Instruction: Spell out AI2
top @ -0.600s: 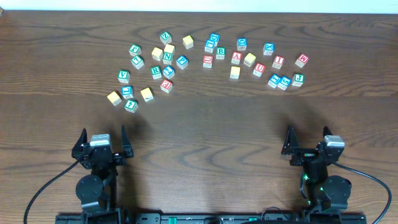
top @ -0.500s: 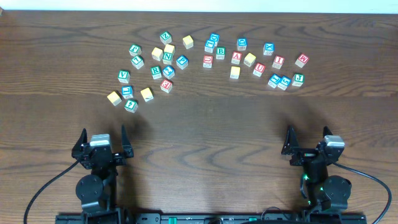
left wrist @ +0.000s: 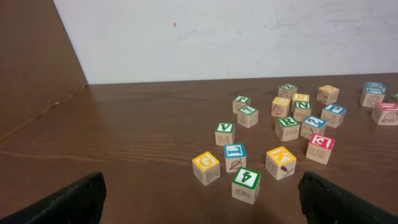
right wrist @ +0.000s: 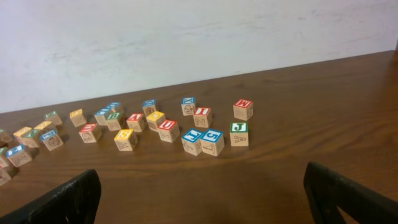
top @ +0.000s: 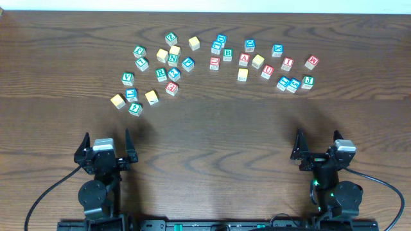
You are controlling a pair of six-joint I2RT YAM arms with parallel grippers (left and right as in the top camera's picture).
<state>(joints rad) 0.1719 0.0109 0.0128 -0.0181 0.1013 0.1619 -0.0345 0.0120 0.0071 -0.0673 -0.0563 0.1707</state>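
Note:
The red A cube and the red I cube lie in the right-hand cluster at the far side of the table. The red U cube sits between them. The A and I also show in the right wrist view. Several blue-topped cubes lie about, two of them together. I cannot tell which one bears the 2. My left gripper and right gripper are open and empty near the front edge, far from all cubes.
A left-hand cluster holds green, yellow and blue cubes, with a green 4 cube nearest my left gripper. A green J cube sits at the right end. A white wall stands behind the table's far edge.

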